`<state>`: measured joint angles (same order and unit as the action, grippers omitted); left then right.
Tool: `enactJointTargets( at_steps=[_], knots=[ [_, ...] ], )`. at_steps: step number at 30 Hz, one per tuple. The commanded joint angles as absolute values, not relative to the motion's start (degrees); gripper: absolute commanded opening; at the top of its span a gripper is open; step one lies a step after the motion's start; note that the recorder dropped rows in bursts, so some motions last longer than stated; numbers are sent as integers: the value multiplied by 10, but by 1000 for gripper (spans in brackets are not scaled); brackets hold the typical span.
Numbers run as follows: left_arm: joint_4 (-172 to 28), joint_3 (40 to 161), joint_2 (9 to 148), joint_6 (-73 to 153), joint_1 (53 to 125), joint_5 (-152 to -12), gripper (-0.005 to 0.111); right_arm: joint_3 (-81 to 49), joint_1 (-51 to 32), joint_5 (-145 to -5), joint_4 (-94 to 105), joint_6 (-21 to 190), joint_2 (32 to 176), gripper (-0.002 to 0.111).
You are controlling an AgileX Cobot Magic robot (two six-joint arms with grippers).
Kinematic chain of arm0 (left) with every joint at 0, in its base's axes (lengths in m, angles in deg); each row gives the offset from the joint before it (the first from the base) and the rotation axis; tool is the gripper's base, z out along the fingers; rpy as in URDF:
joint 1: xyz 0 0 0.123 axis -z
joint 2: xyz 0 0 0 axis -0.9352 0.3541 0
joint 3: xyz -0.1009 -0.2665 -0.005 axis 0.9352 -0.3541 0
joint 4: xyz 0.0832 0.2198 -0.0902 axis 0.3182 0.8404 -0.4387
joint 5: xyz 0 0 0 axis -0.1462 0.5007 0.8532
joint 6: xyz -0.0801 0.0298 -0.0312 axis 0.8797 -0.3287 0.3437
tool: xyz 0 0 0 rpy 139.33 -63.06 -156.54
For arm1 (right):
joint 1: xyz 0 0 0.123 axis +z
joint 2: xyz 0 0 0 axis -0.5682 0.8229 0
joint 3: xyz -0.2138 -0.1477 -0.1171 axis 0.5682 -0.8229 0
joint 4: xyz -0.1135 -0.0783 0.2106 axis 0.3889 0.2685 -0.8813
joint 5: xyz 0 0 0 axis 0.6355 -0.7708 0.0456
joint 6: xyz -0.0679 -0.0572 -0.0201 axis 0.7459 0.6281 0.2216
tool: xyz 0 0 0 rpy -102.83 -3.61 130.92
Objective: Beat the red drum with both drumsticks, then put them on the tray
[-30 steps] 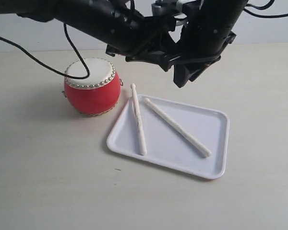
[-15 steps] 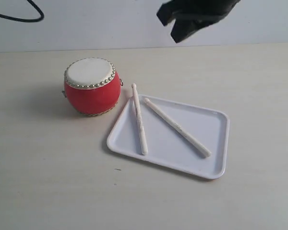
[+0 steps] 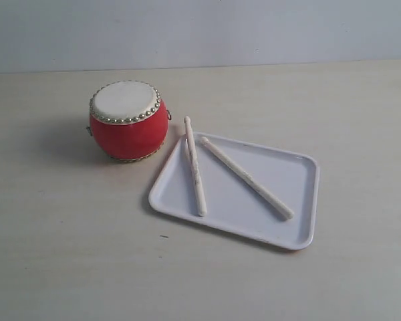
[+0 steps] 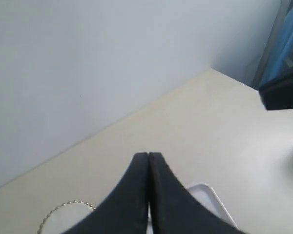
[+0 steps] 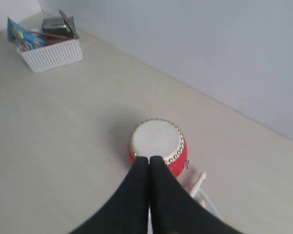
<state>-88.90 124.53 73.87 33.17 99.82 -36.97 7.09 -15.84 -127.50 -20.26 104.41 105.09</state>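
The red drum point(image 3: 128, 122) stands on the table at the left, cream skin up. To its right lies the white tray point(image 3: 301, 200) holding both drumsticks: one point(image 3: 194, 167) with its tip poking over the tray's rim toward the drum, the other point(image 3: 247, 178) lying diagonally across the middle. Neither arm appears in the exterior view. High above, my left gripper point(image 4: 148, 155) is shut and empty, with the drum's studded rim point(image 4: 68, 204) and a tray corner point(image 4: 210, 194) below. My right gripper point(image 5: 149, 159) is also shut and empty above the drum point(image 5: 158, 144); a drumstick tip point(image 5: 199, 178) shows beside it.
A white woven basket point(image 5: 51, 53) with packets stands far off on the table in the right wrist view. A pale wall runs along the table's far edge. A dark object and blue fabric point(image 4: 283, 73) sit at the edge of the left wrist view.
Both arms have lifted up and out of the exterior view. Drum, tray and drumsticks have not moved.
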Motion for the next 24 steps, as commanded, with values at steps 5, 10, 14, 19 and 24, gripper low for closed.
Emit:
enactJointTargets(
  at_steps=[5,10,14,19,24],
  knots=[
    [-882,1138,523,371,1002,-400,0,72,-158,-1269,-263,1050,906,0],
    [-909,1034,383,380,1002,-442,0,45,-156,-1268,-330,1093,817,0],
    [-934,954,263,383,999,-465,0,-6,-156,-1265,-364,1114,737,0],
    [-996,875,167,366,988,-466,0,-106,-156,-1223,-381,1135,633,0],
    [-1010,814,98,364,963,-401,0,-214,-156,-1210,-378,1145,531,0]
  ],
)
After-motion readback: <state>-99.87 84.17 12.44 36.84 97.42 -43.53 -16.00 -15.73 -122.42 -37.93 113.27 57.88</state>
